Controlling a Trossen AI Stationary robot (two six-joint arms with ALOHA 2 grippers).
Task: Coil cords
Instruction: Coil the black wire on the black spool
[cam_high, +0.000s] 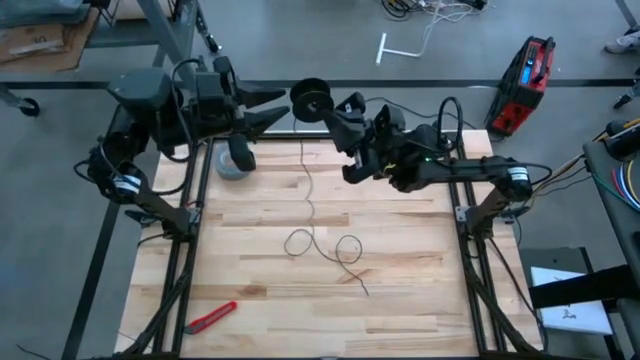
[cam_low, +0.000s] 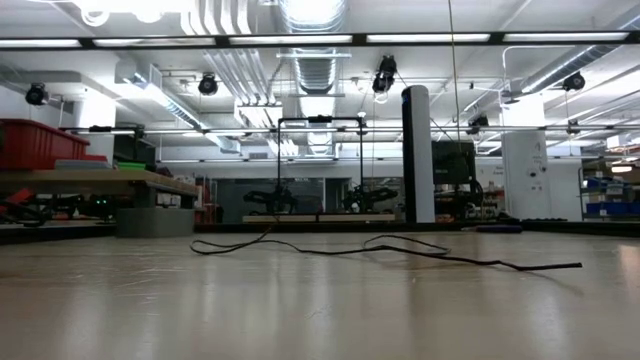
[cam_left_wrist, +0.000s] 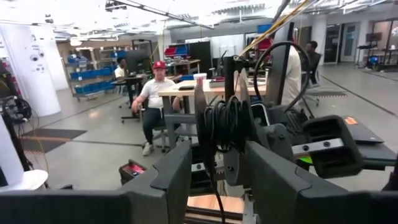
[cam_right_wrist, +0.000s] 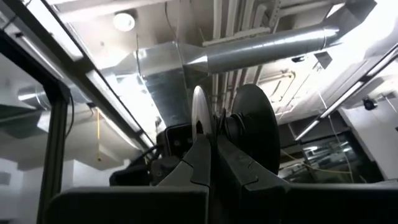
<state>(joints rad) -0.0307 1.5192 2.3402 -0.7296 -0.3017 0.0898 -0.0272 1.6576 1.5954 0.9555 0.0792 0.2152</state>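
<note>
A small black round reel (cam_high: 312, 98) is held in the air above the table's far edge, with black cord wound on it (cam_left_wrist: 224, 124). The thin black cord (cam_high: 306, 190) drops from the reel to the table, where it lies in loose loops (cam_high: 345, 250); its free end (cam_low: 575, 266) rests on the wood. My right gripper (cam_high: 340, 112) is shut on the reel, at its right side. My left gripper (cam_high: 284, 106) points level at the reel from the left, open. Its fingertips stand just short of the reel's rim. My right gripper pinches the reel between its two fingers (cam_right_wrist: 199, 165), which close on the rim of one of the two round flanges. The fingers slant upward, coming from the table's right. The reel is lifted clear of the table, its flanges on edge.
A grey tape roll (cam_high: 235, 160) lies at the far left of the table, under the left arm. A red-handled cutter (cam_high: 212, 316) lies near the front left edge. People sit at desks in the room beyond (cam_left_wrist: 155, 93). The table's near half is mostly bare wood.
</note>
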